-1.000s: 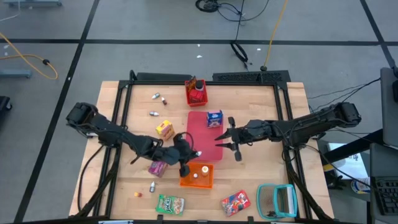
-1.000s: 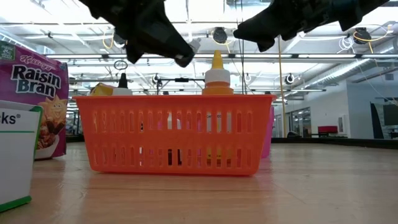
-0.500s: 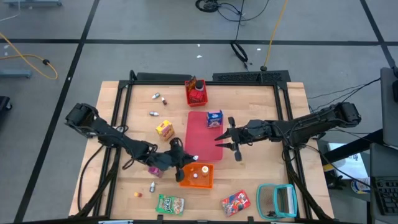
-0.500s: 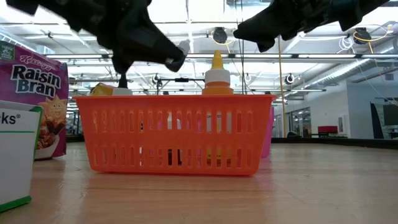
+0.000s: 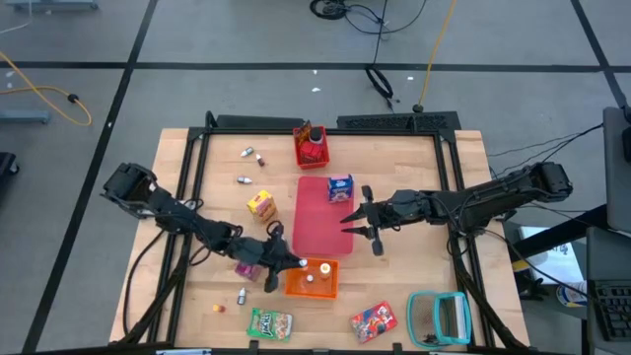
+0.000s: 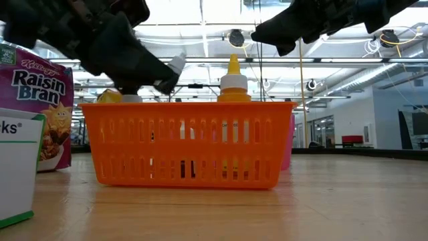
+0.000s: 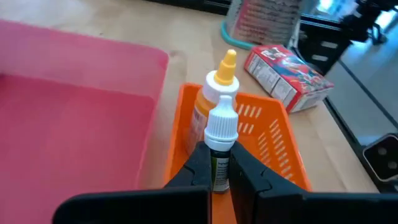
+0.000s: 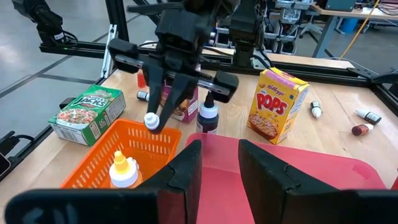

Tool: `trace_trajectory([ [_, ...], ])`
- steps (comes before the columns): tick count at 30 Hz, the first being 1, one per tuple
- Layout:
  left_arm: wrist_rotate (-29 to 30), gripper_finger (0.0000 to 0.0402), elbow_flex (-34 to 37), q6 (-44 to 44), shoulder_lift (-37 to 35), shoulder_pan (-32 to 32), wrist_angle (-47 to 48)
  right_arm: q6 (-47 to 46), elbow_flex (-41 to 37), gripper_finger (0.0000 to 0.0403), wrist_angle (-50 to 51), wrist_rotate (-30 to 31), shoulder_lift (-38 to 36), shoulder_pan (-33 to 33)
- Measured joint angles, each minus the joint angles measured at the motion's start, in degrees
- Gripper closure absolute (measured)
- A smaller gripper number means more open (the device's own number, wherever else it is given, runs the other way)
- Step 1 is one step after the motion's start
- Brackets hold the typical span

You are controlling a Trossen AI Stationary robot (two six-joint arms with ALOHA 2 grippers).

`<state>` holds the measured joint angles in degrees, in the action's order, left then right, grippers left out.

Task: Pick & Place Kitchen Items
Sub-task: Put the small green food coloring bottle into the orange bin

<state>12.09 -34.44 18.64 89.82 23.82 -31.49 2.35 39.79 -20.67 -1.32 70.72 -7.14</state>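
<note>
Left pincer (image 7: pixel 219 163) clamping white-capped bottle (image 7: pixel 221 134), reaching over orange basket (image 7: pixel 273 134)

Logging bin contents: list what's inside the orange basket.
Inside the orange basket stand a yellow-capped squeeze bottle and a small white-capped bottle. The left gripper holds a white-capped bottle above its rim. The basket's floor is partly hidden.

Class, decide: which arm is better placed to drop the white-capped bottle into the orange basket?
Left. Its tool already grips the white-capped bottle at the orange basket edge; the right tool hovers empty over the red mat.
</note>
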Motion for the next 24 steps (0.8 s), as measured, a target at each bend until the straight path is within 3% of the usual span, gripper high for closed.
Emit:
trace_trajectory([
  [6,-8.04,0.0389,-0.07,-3.15,-2.25,-3.15,3.80,0.04,0.00,0.0303,0.09,0.00,0.00,0.00],
  [17,-12.55,0.0389,-0.37,-12.16,-6.69,-3.40,8.05,0.34,-0.04,0.0303,0.83,0.13,0.00,0.02],
  [24,-12.23,0.0389,-0.35,-11.62,-6.60,-4.31,10.23,0.50,-0.04,0.0303,0.84,0.20,0.01,0.02],
])
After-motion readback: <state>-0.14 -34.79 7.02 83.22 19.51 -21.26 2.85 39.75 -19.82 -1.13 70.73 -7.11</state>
